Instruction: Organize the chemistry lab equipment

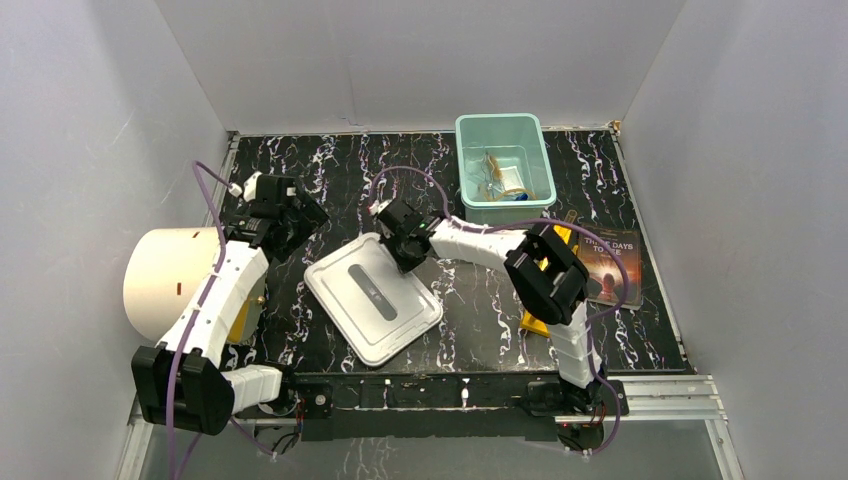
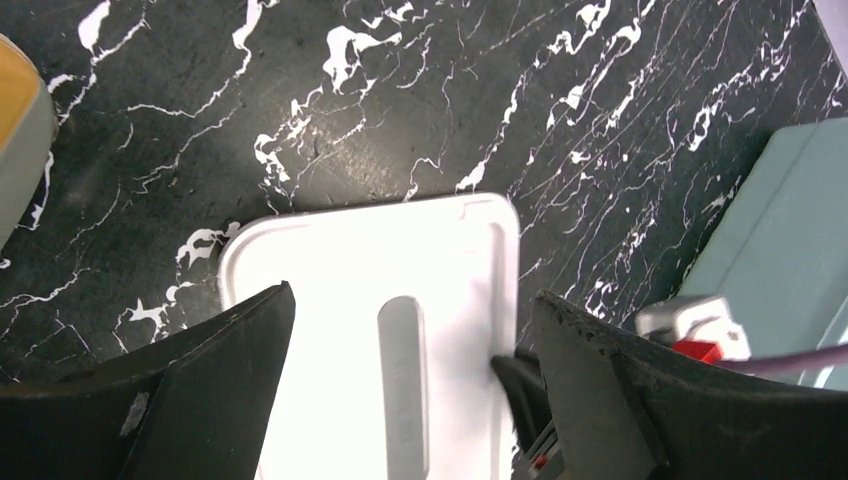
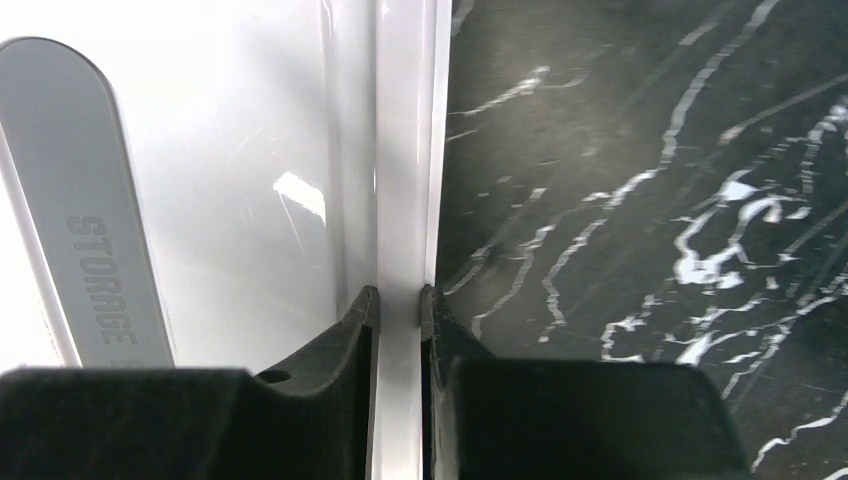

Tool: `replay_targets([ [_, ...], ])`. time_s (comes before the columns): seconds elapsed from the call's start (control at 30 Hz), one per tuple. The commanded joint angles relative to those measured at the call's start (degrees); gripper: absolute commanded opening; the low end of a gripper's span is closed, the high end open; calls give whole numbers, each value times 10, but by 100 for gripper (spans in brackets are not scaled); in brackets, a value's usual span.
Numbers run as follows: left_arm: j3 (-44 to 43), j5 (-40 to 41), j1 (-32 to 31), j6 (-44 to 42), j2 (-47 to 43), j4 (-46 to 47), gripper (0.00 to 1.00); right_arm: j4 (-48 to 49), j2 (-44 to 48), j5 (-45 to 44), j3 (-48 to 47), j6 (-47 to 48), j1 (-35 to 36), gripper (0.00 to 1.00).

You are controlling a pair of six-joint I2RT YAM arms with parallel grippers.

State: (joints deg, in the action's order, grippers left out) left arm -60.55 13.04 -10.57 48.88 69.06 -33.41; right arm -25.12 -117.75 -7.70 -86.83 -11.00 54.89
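Note:
The chemistry lab equipment (image 1: 503,178), clear glass and amber pieces, lies inside a teal bin (image 1: 470,128) at the back right. A white lid (image 1: 372,298) lies flat on the black marbled table, its raised grey strip reading STORAGE (image 3: 90,230). My right gripper (image 3: 398,295) is shut on the lid's rim (image 3: 405,150), one finger on each side, at the lid's far edge (image 1: 408,255). My left gripper (image 2: 412,295) hovers open above the lid (image 2: 340,270), holding nothing, to the left of the right gripper's finger (image 2: 520,385).
A big cream cylinder (image 1: 165,280) lies at the left edge beside my left arm. A dark-covered book (image 1: 610,265) and a yellow object (image 1: 535,320) lie at the right, partly behind my right arm. White walls enclose the table on three sides.

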Motion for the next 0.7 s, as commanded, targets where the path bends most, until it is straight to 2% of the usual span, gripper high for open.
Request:
replay_targets([
  [0.0,20,-46,1,-8,-6,-11,88,9,1,39,6,-23,-50,9],
  [0.27,66,-129,1,-19,30,-20,88,17,-31,121,-16,-56,-109,9],
  [0.43,104,-204,1,-34,51,22,85,13,-51,161,-38,-81,-126,9],
  [0.5,115,-220,1,-37,66,34,80,12,-57,173,-44,-90,-134,9],
  [0.57,121,-226,1,-38,78,45,62,6,-65,176,-53,-96,-139,9],
  [0.67,137,-256,1,-43,72,93,49,3,-71,181,-62,-97,-141,9],
])
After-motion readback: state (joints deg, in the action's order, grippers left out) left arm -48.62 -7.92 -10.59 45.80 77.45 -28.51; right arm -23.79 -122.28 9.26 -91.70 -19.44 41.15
